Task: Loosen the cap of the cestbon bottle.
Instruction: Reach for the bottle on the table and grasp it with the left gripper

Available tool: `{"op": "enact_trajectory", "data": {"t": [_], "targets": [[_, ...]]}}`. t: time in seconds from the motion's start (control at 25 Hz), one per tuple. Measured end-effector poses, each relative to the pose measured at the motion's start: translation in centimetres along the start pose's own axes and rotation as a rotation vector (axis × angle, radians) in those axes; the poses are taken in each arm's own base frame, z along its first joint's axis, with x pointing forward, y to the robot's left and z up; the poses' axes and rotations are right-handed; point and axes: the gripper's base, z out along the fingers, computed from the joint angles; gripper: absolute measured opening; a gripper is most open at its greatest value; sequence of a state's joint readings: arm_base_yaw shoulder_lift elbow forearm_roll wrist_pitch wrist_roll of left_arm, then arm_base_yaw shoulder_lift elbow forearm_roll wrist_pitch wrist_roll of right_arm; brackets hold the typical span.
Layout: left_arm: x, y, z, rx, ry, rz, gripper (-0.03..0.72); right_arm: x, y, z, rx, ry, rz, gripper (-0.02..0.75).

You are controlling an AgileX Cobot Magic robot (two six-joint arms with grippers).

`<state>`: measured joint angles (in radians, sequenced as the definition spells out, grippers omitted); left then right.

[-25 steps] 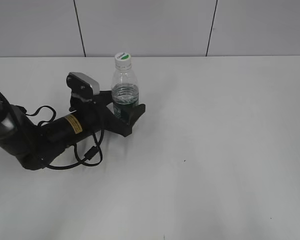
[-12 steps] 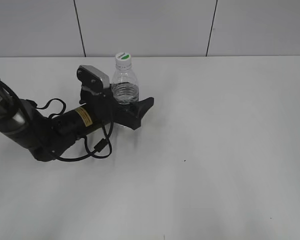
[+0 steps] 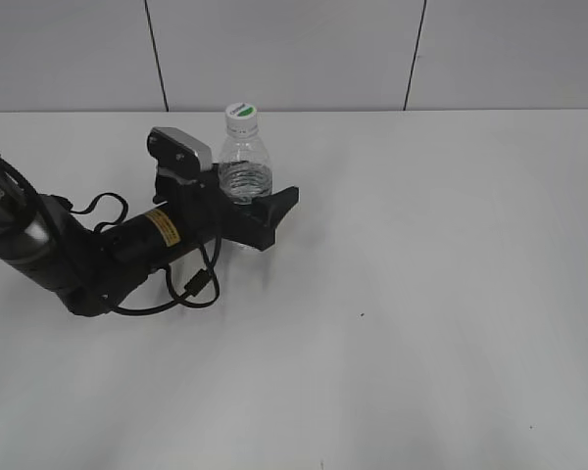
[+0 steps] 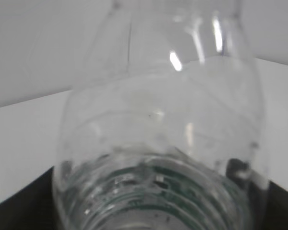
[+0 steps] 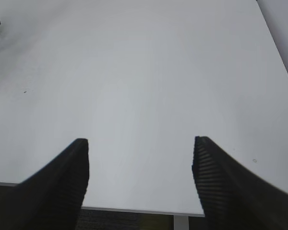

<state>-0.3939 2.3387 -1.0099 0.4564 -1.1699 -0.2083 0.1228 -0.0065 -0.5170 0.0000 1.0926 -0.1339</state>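
Observation:
The cestbon bottle stands upright at the back left of the white table, with water in its lower part. Its white cap with the green mark sits on the neck. My left gripper reaches in from the left and is closing around the bottle's lower body, hiding the green label. In the left wrist view the bottle fills the frame, with dark fingers against both lower sides. The cap is out of that view. My right gripper is open and empty over the table's front edge, out of the exterior view.
The left arm and its black cable lie low on the white table at the left. A tiled wall stands behind the table. The table's front edge runs just below the right fingers.
The left gripper has pushed forward and up around the bottle, covering the green label that showed a second ago, then settled slightly. The bottle stays upright in place.

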Motion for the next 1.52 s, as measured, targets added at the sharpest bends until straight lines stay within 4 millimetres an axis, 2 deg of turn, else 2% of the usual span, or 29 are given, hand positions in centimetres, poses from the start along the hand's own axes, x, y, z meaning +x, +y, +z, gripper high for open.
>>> {"op": "enact_trajectory", "data": {"t": [0.68, 0.8, 0.96, 1.52], "targets": [[0.7, -0.1, -1.0, -0.036, 0.007, -0.037, 0.578, 0.0, 0.0, 0.0, 0.000, 0.000, 0.000, 0.516], [0.7, -0.1, -1.0, -0.037, 0.007, -0.037, 0.536, 0.0, 0.0, 0.0, 0.000, 0.000, 0.000, 0.516], [0.7, -0.1, -1.0, -0.036, 0.004, -0.036, 0.410, 0.0, 0.0, 0.0, 0.000, 0.000, 0.000, 0.516], [0.5, -0.6, -1.3, 0.009, 0.020, -0.018, 0.402, 0.0, 0.0, 0.0, 0.000, 0.000, 0.000, 0.516]]}}
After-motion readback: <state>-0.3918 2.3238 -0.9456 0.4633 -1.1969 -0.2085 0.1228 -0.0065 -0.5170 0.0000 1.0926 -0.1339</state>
